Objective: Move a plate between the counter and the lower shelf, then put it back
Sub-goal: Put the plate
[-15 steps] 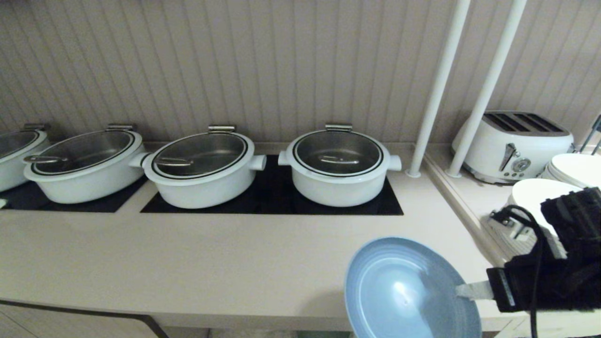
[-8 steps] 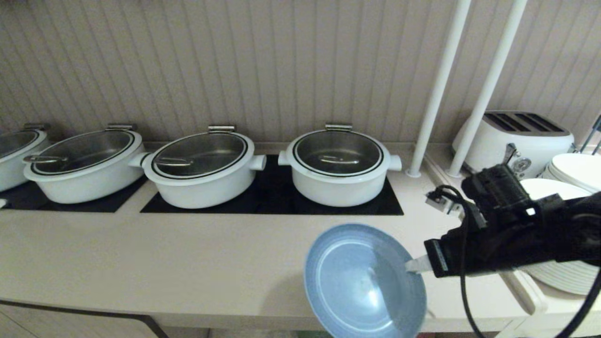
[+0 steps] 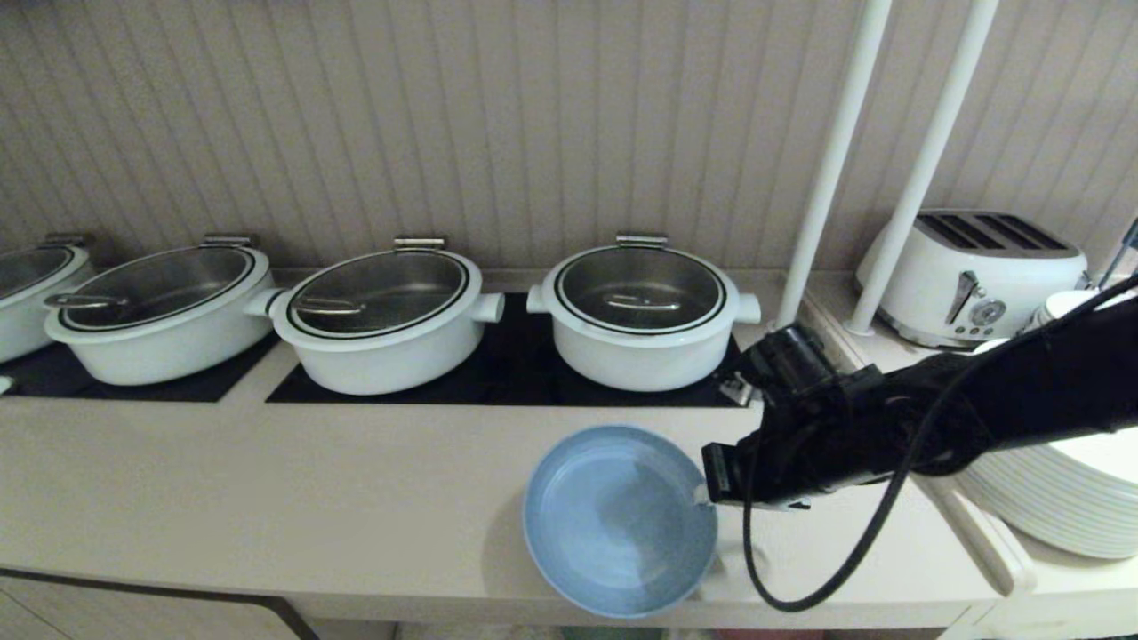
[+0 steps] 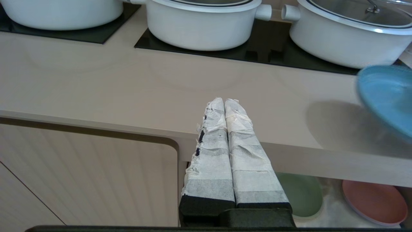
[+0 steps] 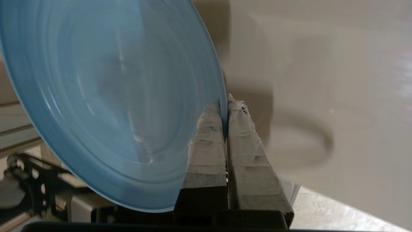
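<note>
Head view: the plate (image 3: 620, 520) is held by its rim in the clamped right hand (image 3: 702, 493) above the desk (image 3: 267, 480), not yet set down for the return.

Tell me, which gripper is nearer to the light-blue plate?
Right. The right gripper grips the light-blue plate by its rim over the counter. The left gripper is apart, shut, at the counter's front edge.

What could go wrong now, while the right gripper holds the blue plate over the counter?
1. The right gripper pinches the light-blue plate only at its thin rim, so the plate may slip.
2. The plate hangs tilted near the counter front edge; released early, it may fall off.
</note>
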Controlling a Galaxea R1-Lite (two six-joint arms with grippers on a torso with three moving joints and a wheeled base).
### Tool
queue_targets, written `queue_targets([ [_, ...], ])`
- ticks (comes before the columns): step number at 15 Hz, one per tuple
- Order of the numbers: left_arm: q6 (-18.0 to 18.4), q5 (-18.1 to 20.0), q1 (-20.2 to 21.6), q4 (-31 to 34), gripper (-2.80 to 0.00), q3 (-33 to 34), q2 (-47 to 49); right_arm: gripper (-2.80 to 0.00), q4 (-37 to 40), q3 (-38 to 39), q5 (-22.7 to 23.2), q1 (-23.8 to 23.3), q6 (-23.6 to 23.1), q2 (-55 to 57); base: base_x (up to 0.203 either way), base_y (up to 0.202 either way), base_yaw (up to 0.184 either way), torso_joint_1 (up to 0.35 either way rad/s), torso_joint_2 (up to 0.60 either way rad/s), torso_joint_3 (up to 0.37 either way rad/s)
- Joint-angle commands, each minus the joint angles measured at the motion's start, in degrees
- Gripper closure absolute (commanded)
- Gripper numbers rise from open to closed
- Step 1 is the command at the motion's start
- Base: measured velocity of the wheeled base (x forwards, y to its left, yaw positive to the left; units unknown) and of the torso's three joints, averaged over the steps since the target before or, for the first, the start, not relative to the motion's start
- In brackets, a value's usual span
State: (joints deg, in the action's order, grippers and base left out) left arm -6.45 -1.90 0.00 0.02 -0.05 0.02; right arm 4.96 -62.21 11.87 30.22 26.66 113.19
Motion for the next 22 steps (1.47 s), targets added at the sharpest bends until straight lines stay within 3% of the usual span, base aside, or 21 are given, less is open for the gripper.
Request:
queue_targets([
  [1, -0.06, -0.03, 0.0, -0.02, 0.0, -0.04, -0.02, 0.0, -0.76, -1.57, -1.07, 0.71, 1.17, 4.19, 0.0, 0.0, 0.0, 0.0, 0.0, 0.0],
  [12, -0.06, -0.03, 0.0, -0.02, 0.0, 0.02, -0.02, 0.0, -2.58, -3.79, -4.92, -0.12, 6.94, 9.46, 0.0, 0.0, 0.0, 0.0, 0.0, 0.0],
  [22, -0.06, -0.03, 0.0, -0.02, 0.0, 0.04, -0.02, 0.0, -5.13, -3.97, -4.92, -2.72, 7.53, 11.61, 0.0, 0.0, 0.0, 0.0, 0.0, 0.0],
])
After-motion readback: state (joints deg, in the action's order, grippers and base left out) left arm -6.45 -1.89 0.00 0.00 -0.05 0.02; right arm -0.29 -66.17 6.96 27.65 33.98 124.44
